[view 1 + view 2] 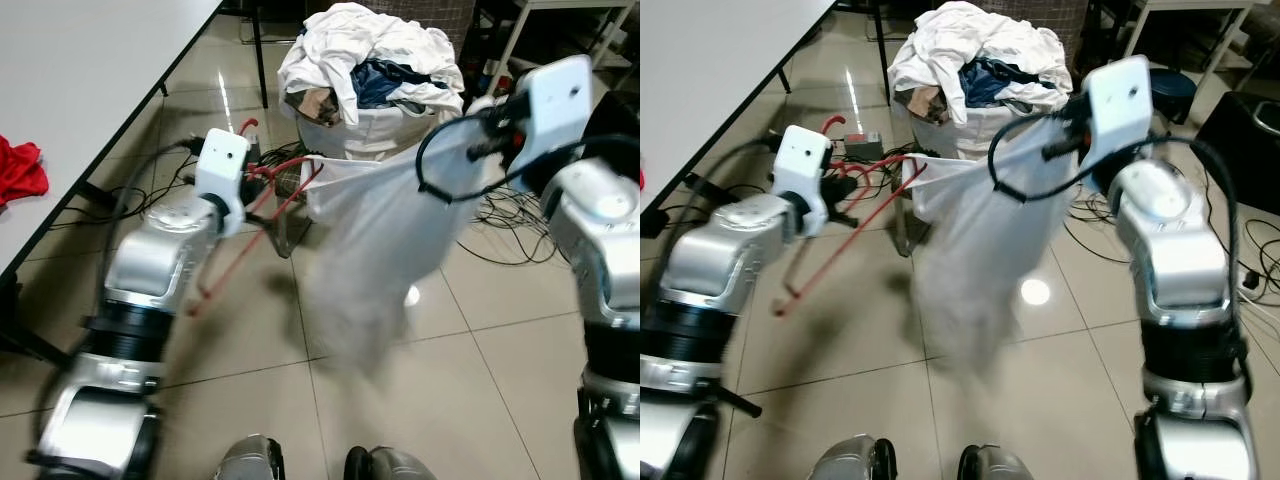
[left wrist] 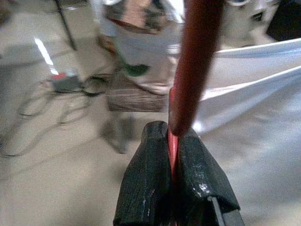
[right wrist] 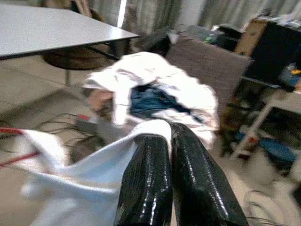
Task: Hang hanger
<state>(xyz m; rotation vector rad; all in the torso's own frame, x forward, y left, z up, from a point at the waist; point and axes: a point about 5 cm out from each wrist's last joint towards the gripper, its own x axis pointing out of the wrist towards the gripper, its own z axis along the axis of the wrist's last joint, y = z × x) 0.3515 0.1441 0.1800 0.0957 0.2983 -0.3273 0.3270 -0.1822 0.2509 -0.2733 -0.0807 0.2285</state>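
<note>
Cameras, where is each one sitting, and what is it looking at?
Left eye view: on the head, looking down at the white garment, laundry basket and both silver arms.
Right eye view: beside it, same scene.
Left wrist view: on the left arm, along the left gripper shut on the red hanger.
Right wrist view: on the right arm, along the right gripper pinching the garment's edge.
All four share the garment and basket.

A laundry basket heaped with white and blue clothes stands at twelve o'clock on a chair. A grey table fills ten o'clock, with a red cloth on its edge. Cables trail at two o'clock.
</note>
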